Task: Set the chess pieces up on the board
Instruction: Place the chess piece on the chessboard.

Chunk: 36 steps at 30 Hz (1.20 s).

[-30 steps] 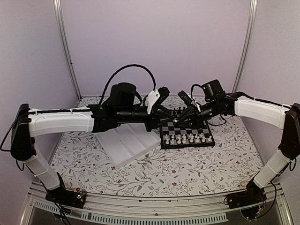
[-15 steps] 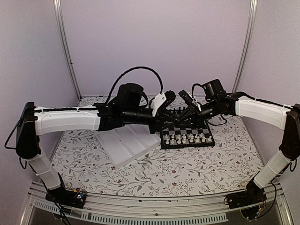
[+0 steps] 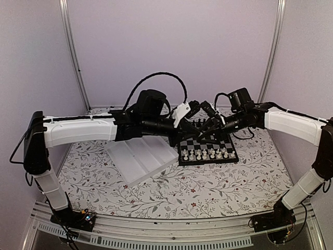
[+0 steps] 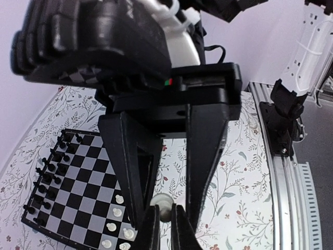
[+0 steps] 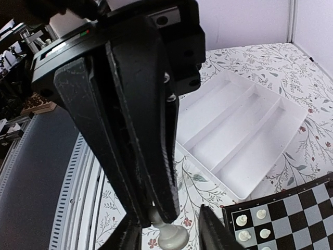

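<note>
The white chess piece [image 5: 171, 237] is in the air. My left tool [image 4: 165, 232] is closed tight on its thin stem, and the round base sticks out past the fingertips. My right tool [image 5: 169, 230] stands about half open around the same piece, with one finger on each side. I cannot see that it touches the piece.

In the top view both tools meet above the far left corner of the board [image 4: 88, 177]. Other white chessmen [image 3: 208, 154] stand on the board in two rows at its near side. Black chessmen [image 4: 49, 177] stand along its far side. The white compartmented tray [image 3: 140, 159] lies just beside the board, on its left. Both rest on the counter [image 3: 208, 198], which has a flower pattern.
</note>
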Each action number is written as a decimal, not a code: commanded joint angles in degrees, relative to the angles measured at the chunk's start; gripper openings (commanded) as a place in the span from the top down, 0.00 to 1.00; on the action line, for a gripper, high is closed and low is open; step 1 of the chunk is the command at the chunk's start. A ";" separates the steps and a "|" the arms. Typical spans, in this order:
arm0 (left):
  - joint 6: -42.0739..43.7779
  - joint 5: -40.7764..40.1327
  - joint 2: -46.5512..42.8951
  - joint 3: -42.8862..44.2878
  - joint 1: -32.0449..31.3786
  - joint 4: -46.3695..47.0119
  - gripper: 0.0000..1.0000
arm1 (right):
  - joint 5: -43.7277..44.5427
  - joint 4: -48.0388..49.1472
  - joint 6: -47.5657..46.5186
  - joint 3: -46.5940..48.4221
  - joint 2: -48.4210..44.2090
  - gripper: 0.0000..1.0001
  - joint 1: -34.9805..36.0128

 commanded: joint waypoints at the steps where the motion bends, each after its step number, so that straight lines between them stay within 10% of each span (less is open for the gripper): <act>1: 2.05 -4.54 2.79 3.77 0.59 -4.13 1.00 | 9.35 -2.12 -4.93 -1.22 -3.81 0.55 -0.87; 11: 0.68 -14.22 18.42 19.34 4.95 -15.40 1.00 | 18.22 1.15 -4.13 -2.86 -7.32 0.49 -15.01; 36: -0.98 -16.56 42.38 42.54 6.72 -28.39 0.96 | 22.78 2.98 -2.95 -3.82 -5.94 0.46 -15.26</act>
